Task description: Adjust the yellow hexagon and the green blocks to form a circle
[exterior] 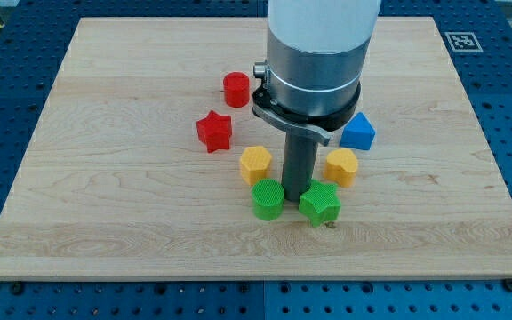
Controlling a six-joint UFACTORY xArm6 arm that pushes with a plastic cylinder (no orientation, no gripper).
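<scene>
my tip (294, 196) — between ribbed green blocks (268, 198)

On the wooden board (105, 178), my tip (295, 197) rests between the green cylinder block (268, 198) and green star-shaped block (320, 204), with yellow hexagon and heart-shaped blocks (255, 164) (341, 166) flanking the dark rod (299, 164) just above.

red cylinder (236, 89), red star (213, 131), blue block (358, 132), wooden board (105, 178), blue pegboard table (7, 116)
</scene>
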